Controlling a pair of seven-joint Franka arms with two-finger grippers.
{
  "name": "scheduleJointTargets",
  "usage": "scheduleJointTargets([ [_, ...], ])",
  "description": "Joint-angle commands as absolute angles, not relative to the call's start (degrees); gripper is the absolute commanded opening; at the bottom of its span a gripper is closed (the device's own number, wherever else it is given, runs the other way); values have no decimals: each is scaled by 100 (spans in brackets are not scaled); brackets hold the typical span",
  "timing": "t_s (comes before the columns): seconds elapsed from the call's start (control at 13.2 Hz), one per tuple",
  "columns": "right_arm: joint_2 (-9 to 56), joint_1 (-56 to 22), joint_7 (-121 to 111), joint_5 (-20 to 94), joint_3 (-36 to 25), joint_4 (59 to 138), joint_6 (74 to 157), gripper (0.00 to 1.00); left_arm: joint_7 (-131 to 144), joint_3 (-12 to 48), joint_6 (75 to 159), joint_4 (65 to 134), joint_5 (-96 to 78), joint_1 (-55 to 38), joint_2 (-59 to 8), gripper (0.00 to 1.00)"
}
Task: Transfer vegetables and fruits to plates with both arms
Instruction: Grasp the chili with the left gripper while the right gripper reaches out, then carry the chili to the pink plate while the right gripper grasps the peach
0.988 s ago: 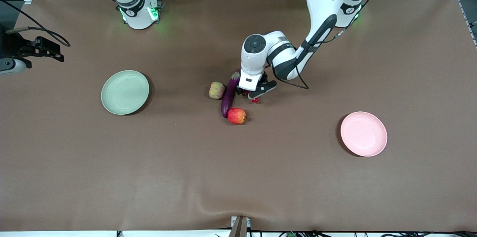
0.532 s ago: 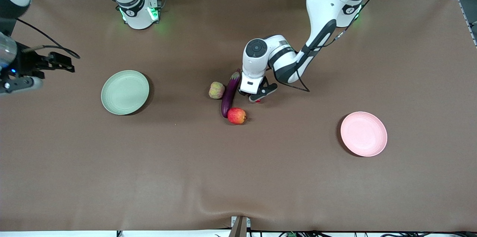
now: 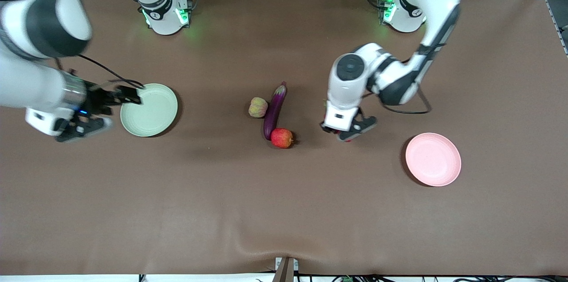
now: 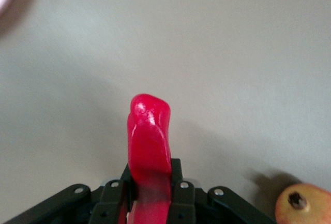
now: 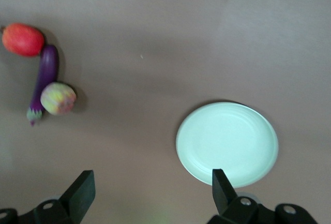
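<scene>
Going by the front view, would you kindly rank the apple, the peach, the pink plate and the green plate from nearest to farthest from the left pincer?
From the left pincer, shut on the red chili:
1. Apple, beside the eggplant's lower end.
2. Pink plate, toward the left arm's end; close to the peach in distance.
3. Peach, beside the eggplant.
4. Green plate, toward the right arm's end.

Two plates (image 3: 149, 109) (image 3: 433, 159), two fruits (image 3: 282, 138) (image 3: 258, 107), eggplant (image 3: 274, 111), chili (image 4: 149, 136).

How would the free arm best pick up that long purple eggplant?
Probably from straight above, with the jaws closing across the eggplant at its slim middle. It lies flat, and the peach beside its cap end and the apple at its other end crowd both ends. The right gripper, open, is near the green plate.
</scene>
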State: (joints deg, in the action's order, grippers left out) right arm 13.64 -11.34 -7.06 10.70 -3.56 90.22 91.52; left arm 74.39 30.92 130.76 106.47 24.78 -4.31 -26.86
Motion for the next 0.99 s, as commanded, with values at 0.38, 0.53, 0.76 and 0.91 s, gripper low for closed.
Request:
scheduleJointTargets([
  [0.38,2433,-3179,3308,1670,-396,8894,10343,100,5022,4562,12718,10688,2496,2696,-2628,0],
  [0.53,2706,-3654,4294,1679,-395,8964,10756,100,4363,4544,12718,10626,2505,3109,-2785,0],
  [0.76,2812,-3814,4412,1670,-387,9543,11449,100,3702,4491,12735,10468,2601,3628,-3180,0],
  [0.91,2908,-4181,4482,1670,-387,9869,11942,100,3446,4291,12770,10258,2602,3691,-3514,0],
])
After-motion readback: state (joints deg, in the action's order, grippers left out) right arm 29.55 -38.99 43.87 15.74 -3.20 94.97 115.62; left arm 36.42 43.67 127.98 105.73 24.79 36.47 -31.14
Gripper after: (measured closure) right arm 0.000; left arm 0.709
